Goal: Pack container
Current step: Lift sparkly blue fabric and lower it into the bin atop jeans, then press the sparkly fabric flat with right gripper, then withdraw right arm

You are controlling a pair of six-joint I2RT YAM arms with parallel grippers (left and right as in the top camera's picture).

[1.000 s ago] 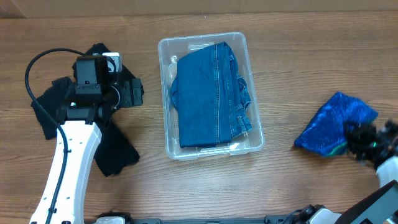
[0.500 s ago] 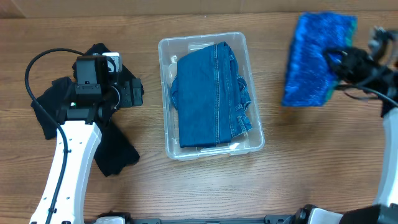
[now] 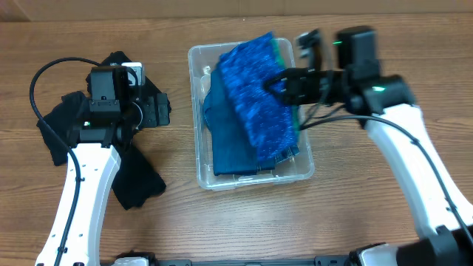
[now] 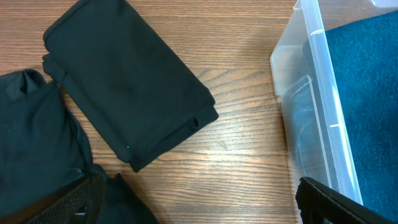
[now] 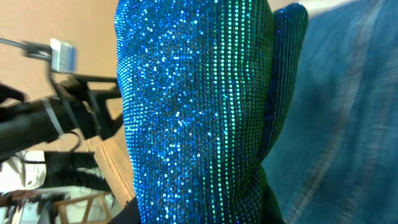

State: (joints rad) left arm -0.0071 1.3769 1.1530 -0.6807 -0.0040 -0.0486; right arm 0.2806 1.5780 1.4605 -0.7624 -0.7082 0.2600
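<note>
The clear plastic container [image 3: 199, 111] stands mid-table with folded blue jeans [image 3: 229, 140] inside; its wall also shows in the left wrist view [image 4: 317, 106]. My right gripper [image 3: 284, 85] is shut on a sparkly blue cloth [image 3: 255, 92] and holds it hanging over the container, above the jeans. In the right wrist view the cloth [image 5: 199, 106] fills the frame and hides the fingers, with the jeans [image 5: 348, 106] behind. My left gripper [image 3: 155, 111] is open and empty over the table left of the container, its fingertips [image 4: 323, 199] at the frame's bottom corners.
Black garments [image 3: 137, 181] lie on the wood at the left under and around my left arm; a folded black one [image 4: 130, 81] shows in the left wrist view. Bare wood lies to the right of the container.
My right arm has swung the sparkly blue cloth from the right side of the table up and leftward, to over the container. The left arm has not moved.
</note>
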